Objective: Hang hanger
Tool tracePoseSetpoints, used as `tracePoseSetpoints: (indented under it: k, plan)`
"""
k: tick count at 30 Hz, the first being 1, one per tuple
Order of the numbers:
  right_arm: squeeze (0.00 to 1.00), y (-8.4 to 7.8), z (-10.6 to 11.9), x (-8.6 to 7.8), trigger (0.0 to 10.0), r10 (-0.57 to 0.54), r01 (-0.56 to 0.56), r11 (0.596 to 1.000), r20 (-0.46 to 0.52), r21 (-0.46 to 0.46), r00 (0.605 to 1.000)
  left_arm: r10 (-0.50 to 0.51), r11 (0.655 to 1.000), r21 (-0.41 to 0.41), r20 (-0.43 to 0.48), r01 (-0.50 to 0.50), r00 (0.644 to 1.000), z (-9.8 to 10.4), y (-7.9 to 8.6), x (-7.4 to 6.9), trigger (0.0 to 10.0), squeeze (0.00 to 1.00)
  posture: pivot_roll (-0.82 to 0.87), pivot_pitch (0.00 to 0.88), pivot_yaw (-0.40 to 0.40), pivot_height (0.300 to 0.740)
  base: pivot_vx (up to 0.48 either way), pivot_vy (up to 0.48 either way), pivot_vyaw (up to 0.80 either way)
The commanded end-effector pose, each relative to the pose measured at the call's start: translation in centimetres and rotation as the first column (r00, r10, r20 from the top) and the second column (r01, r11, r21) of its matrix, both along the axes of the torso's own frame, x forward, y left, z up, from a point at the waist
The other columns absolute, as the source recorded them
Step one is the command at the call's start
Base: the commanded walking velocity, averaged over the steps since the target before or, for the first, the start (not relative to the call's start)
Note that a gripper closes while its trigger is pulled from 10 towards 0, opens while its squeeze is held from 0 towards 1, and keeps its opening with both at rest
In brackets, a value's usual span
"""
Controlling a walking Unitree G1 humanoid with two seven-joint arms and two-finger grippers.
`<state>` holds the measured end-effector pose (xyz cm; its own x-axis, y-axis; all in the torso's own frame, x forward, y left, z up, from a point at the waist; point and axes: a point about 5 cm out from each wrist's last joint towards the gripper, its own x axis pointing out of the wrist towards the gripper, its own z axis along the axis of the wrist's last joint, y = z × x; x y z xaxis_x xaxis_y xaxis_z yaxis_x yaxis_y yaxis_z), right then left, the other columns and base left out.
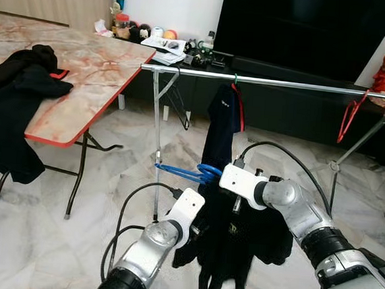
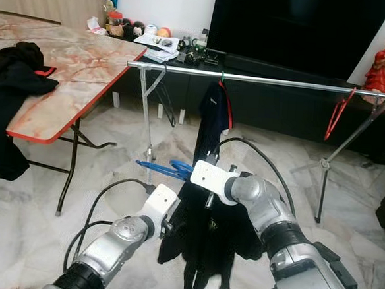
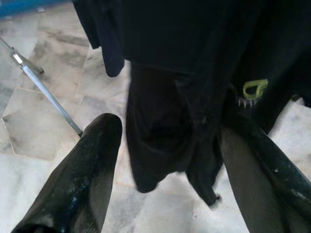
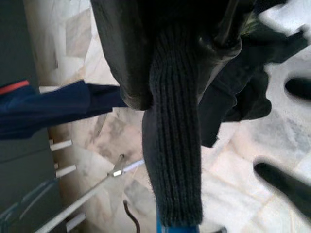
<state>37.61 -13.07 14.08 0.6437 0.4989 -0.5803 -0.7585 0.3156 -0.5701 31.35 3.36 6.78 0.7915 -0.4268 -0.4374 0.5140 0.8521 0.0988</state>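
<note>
I am holding a blue hanger (image 1: pixel 189 173) with black clothes (image 1: pixel 238 250) on it, out in front of me and below the silver rail (image 1: pixel 276 81). My right gripper (image 4: pixel 182 73) is squeezed shut on the thick knitted part of the clothes, right where they sit on the hanger. I hold it there so the clothes do not slide off while I lift.

My left gripper (image 3: pixel 170 170) is lower, at about 7 o'clock from the right one. Its two fingers (image 3: pixel 82 174) are wide apart, with the loose hanging cloth between them. I think it is there to steady the dangling end, so it does not swing or drag on the floor.

The hanger lies almost flat. Its long side runs across me, from 3 o'clock toward 9 o'clock, with the blue end sticking out toward 9, near the thin rail pole (image 1: pixel 155 142). I cannot tell where its hook points.

The rail is up at 12 o'clock from my grippers. A dark shirt (image 1: pixel 222 120) already hangs there, and a red hanger (image 1: pixel 350 116) sits farther toward 2 o'clock. I think the open space between them is a good spot.
</note>
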Motion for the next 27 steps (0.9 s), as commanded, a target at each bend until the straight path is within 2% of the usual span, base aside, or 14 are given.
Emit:
tracePoseSetpoints:
  k: [1, 7, 9, 17, 22, 26, 27]
  plan:
    - [0.0, 0.6, 1.4, 0.2, 0.0, 0.016, -0.018, 0.999, 0.044, 0.035, 0.999, 0.009, 1.0, -0.002, 0.024, -0.009, 1.0, 0.2, -0.6, 0.2, 10.0, 0.0, 0.05, 0.0, -0.128, 0.74, 0.0, 0.0, 0.0]
    - [0.0, 1.4, 2.2, -0.1, 0.0, 0.049, -0.053, 0.997, 0.067, 0.059, 0.997, 0.069, 0.997, 0.02, 0.015, -0.069, 0.998, -0.7, -0.3, 0.1, 10.0, 0.0, 0.05, 0.0, -0.127, 0.74, 0.0, 0.0, 0.0]
    - [0.0, 1.9, 2.7, -0.3, 0.0, 0.067, -0.072, 0.995, 0.077, 0.073, 0.995, 0.135, 0.99, 0.043, 0.004, -0.135, 0.991, -1.4, 0.2, 0.2, 10.0, 0.0, 0.05, 0.0, -0.126, 0.74, 0.0, 0.0, 0.0]
    - [0.0, 2.5, 3.2, -1.1, 0.0, 0.107, -0.115, 0.988, 0.081, 0.099, 0.991, 0.287, 0.954, 0.089, 0.016, -0.288, 0.958, -1.9, 2.1, 0.9, 10.0, 0.0, 0.04, 0.0, -0.119, 0.74, 0.0, 0.0, 0.0]
    - [0.0, 2.9, 3.7, -1.9, 0.0, 0.135, -0.143, 0.984, 0.08, 0.105, 0.988, 0.394, 0.916, 0.055, 0.073, -0.399, 0.916, -1.2, 3.0, 1.8, 10.0, 0.0, 0.03, 0.0, -0.118, 0.74, 0.0, 0.0, 0.0]
    - [0.0, 2.9, 3.8, -2.0, 0.0, 0.137, -0.146, 0.984, 0.082, 0.106, 0.987, 0.437, 0.897, 0.021, 0.111, -0.441, 0.893, -0.4, 3.2, 2.4, 10.0, 0.0, 0.03, 0.0, -0.117, 0.74, 0.0, 0.0, 0.0]
    - [0.0, 2.9, 3.9, -2.2, 0.0, 0.142, -0.151, 0.983, 0.083, 0.107, 0.986, 0.446, 0.895, -0.031, 0.119, -0.446, 0.887, 0.2, 2.9, 2.6, 10.0, 0.0, 0.03, 0.0, -0.117, 0.74, 0.0, 0.0, 0.0]
